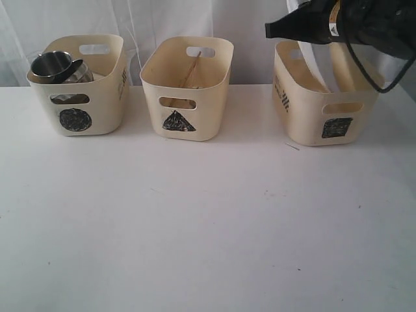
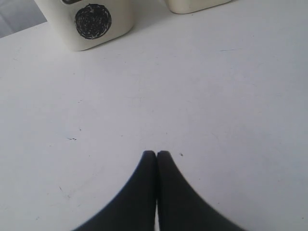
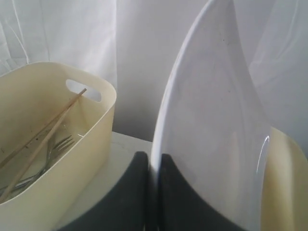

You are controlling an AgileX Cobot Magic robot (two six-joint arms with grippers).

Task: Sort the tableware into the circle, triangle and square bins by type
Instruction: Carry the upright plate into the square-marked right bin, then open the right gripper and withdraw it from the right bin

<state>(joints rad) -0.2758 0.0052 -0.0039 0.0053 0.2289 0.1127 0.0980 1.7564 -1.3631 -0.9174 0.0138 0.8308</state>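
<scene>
A: Risks, left first?
B: Left pincer (image 2: 156, 153) is pressed closed and empty, table (image 2: 216, 96) under it. Circle bin (image 2: 120, 19) ahead, steel mugs (image 1: 53, 65) in it. No worry.
A: Right?
B: Right pincer (image 3: 155, 159) nips the white plate (image 3: 211, 120) by its edge only, plate upright beyond the tips. Thin hold. I reckon it could swivel or slip and clip the square bin (image 1: 302, 117) rim beneath. Triangle bin (image 1: 208, 104) sits to the pincer's left, chopsticks (image 3: 48, 127) and fork (image 3: 60, 143) inside.
A: Pose?
B: Left arm is outside the exterior shot, tips aimed toward the circle bin. Right arm is high over the square bin.
</scene>
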